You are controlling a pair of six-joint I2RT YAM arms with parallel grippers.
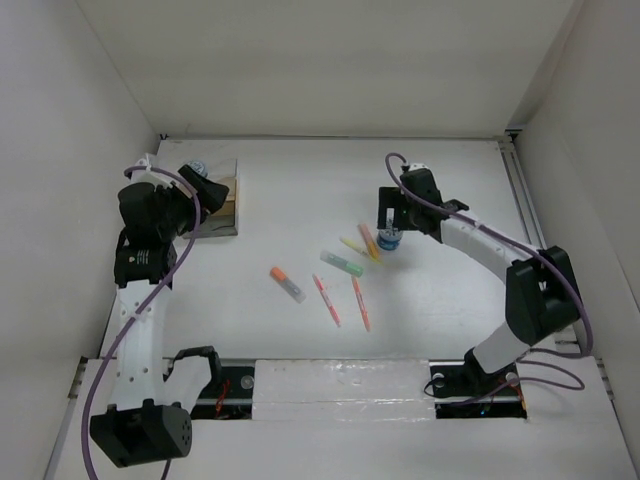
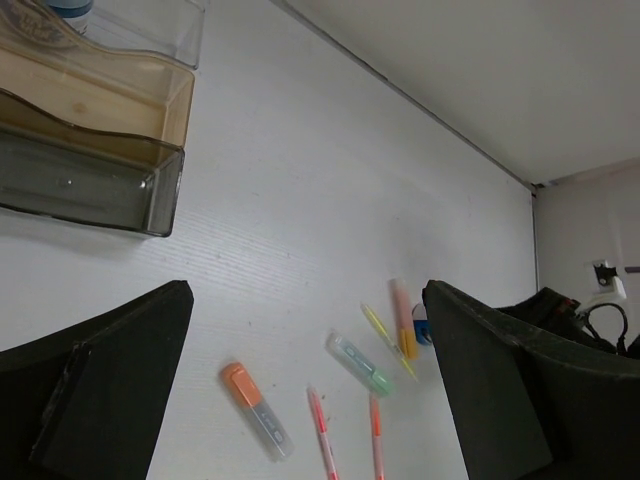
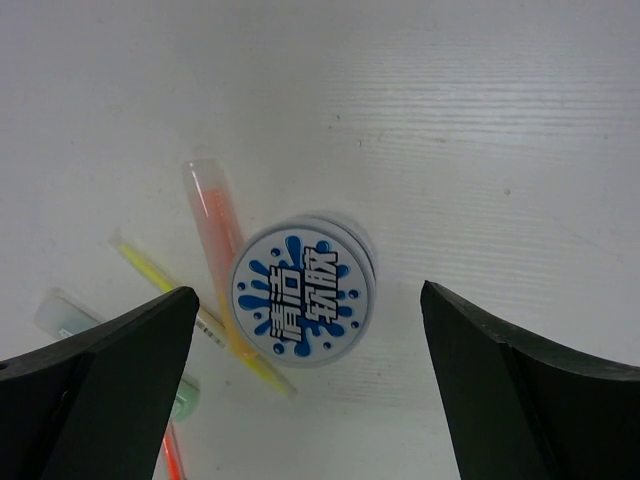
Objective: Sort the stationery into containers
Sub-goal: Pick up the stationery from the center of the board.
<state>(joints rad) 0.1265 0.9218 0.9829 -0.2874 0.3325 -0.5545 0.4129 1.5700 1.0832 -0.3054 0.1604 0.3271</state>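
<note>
The plastic organiser tray (image 1: 228, 200) stands at the back left; one blue-and-white cylinder (image 1: 197, 168) sits at its far end. My left gripper (image 1: 205, 210) hangs open and empty over the tray's near side. My right gripper (image 1: 390, 222) is open just above the second blue-and-white cylinder (image 3: 303, 295), its fingers (image 3: 120, 380) on either side and apart from it. An orange pen (image 3: 212, 215) and a yellow pen (image 3: 160, 270) lie against that cylinder. An orange highlighter (image 1: 287, 283), a green highlighter (image 1: 342, 263) and two pink-red pens (image 1: 327, 300) lie mid-table.
The left wrist view shows the tray's tan and dark compartments (image 2: 90, 130) at top left and the loose pens, such as the orange highlighter (image 2: 255, 410), below. White walls enclose the table on three sides. A rail (image 1: 520, 190) runs along the right edge.
</note>
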